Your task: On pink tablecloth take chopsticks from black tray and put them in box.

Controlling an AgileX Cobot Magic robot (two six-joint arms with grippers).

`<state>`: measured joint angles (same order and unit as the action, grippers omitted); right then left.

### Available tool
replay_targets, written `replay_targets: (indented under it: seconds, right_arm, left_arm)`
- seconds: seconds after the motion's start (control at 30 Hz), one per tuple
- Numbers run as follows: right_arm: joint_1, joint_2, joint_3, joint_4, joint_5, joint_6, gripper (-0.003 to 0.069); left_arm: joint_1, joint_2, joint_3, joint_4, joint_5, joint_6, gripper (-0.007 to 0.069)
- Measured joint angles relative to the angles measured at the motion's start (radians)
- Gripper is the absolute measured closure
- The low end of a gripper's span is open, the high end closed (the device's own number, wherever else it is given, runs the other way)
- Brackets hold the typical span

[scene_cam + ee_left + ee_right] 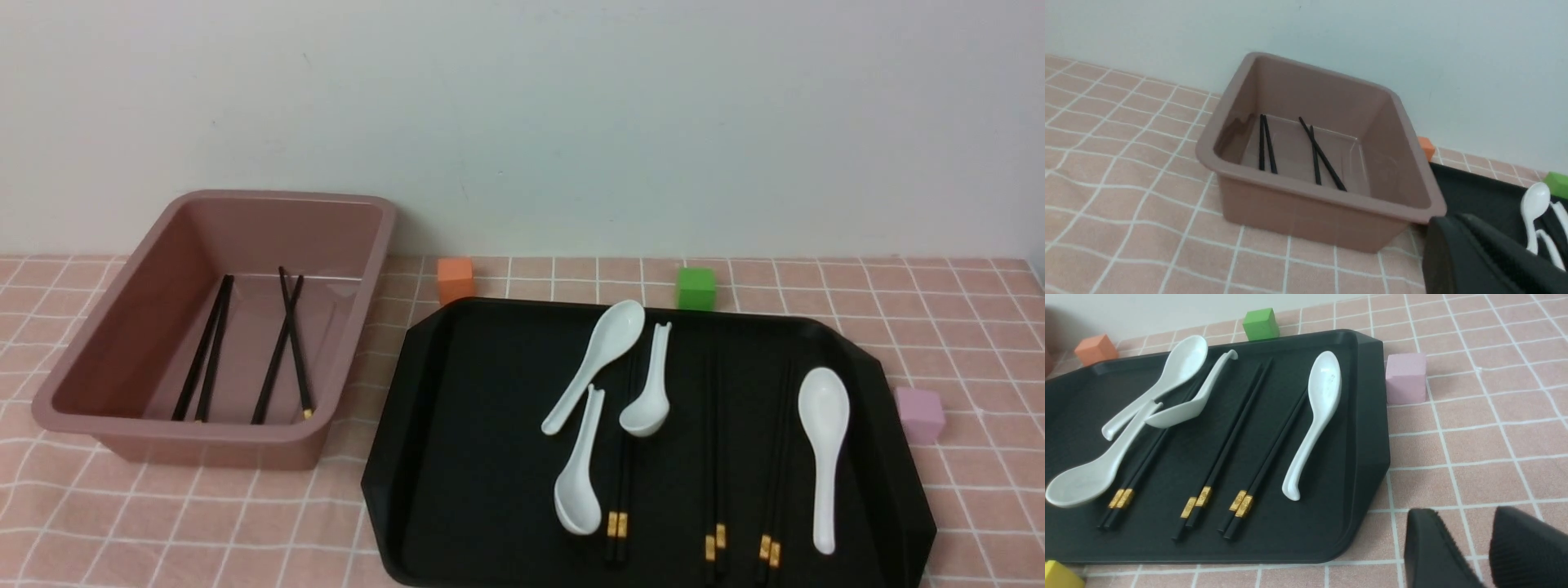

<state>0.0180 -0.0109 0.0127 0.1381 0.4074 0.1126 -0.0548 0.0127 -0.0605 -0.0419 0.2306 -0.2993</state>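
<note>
Three pairs of black chopsticks (713, 457) with gold bands lie side by side on the black tray (473, 425), partly under white spoons. Two more pairs of chopsticks (204, 351) rest inside the box (220, 441) to the tray's left on the pink tablecloth (963, 506). Neither gripper shows in the front view. In the left wrist view, my left gripper (1449, 218) is shut and empty, near the box (1310, 216) corner. My right gripper (1464, 514) is open and empty over the cloth beside the tray (1363, 416), apart from the chopsticks (1274, 449).
Several white spoons (823, 441) lie on the tray among the chopsticks. An orange cube (455, 280) and a green cube (695, 287) stand behind the tray, a pink cube (920, 414) at its right, a yellow cube (1061, 575) near its front. A wall rises close behind.
</note>
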Motion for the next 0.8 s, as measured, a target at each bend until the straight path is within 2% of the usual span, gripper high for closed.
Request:
replay_targets:
  seconds: [0.07, 0.2, 0.5, 0.8]
  right_arm:
    - [0.000, 0.000, 0.000, 0.000, 0.000, 0.000, 0.0419]
    - [0.000, 0.000, 0.000, -0.001, 0.000, 0.000, 0.0419]
    - [0.000, 0.000, 0.000, -0.001, 0.000, 0.000, 0.0419]
    - [0.000, 0.000, 0.000, -0.001, 0.000, 0.000, 0.0419]
  left_arm:
    - [0.003, -0.020, 0.056, -0.007, 0.014, 0.007, 0.0638]
    - [0.004, -0.022, 0.091, -0.025, 0.144, 0.021, 0.0638]
    - [0.004, -0.022, 0.091, -0.094, 0.154, 0.031, 0.0638]
    - [0.004, -0.022, 0.091, -0.101, 0.154, 0.033, 0.0637]
